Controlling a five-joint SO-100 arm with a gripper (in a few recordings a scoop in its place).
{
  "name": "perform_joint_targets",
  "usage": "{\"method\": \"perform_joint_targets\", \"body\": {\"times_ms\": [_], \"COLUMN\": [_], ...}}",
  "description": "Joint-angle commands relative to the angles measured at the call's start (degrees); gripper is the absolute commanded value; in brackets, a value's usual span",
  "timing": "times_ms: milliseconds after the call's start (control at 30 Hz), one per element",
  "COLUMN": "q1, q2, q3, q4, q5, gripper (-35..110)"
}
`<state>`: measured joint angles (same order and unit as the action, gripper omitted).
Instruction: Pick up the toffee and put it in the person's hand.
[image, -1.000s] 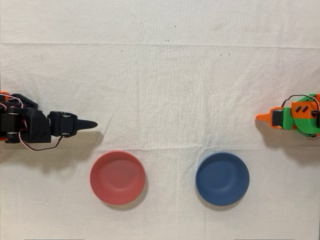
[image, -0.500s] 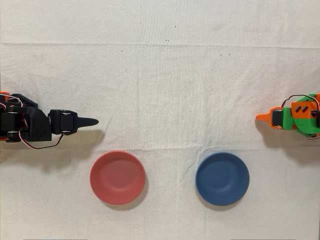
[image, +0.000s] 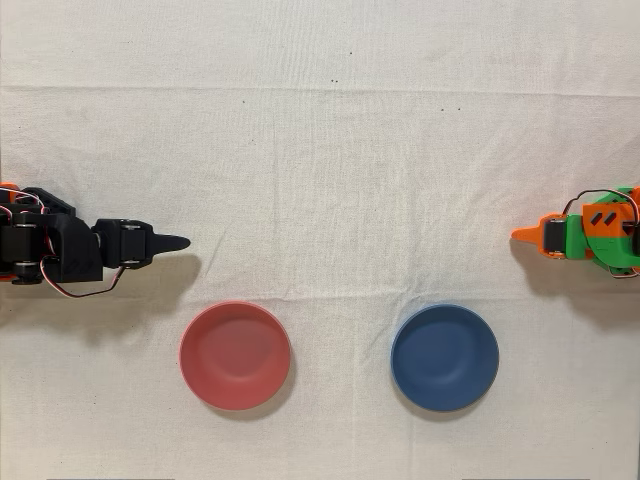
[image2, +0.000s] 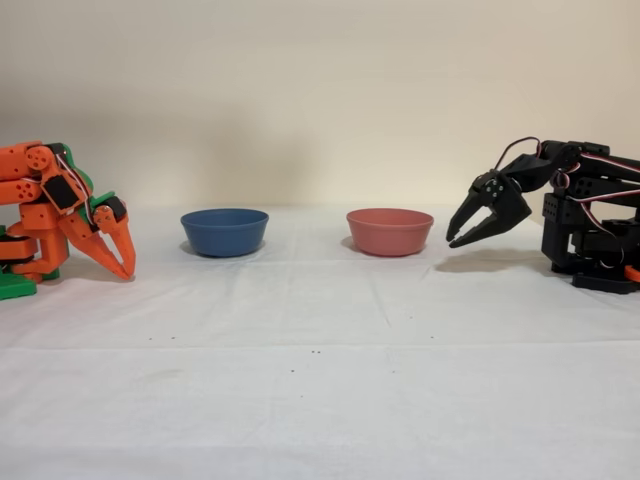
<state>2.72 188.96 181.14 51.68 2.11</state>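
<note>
Toffee's whereabouts cannot be told; the black two-finger gripper (image2: 452, 238) (image: 175, 242) hangs above the white-clothed bench (image2: 320, 380), tips angled down, jaws shut with nothing between them. In the fixed view a round salmon-red bowl (image2: 390, 231) sits near the gripper's left. A round dark-blue bowl (image2: 224, 231) lies farther that way, and the idle orange arm (image2: 60, 210) farthest.

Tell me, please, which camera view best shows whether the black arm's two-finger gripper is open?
The fixed view: the black two-finger gripper appears side-on above the cloth, its fingers shut. The overhead view shows the gripper as one dark point, any gap hidden.
</note>
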Motion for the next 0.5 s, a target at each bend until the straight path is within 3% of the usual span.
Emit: {"method": "perform_joint_targets", "body": {"times_ms": [0,467], "q1": [-0.3,-0.1], "q2": [4.0,4.0], "q3": [3.0,3.0], "q4": [2.4,3.0], "q5": [0.3,0.4], "gripper": [0,5]}}
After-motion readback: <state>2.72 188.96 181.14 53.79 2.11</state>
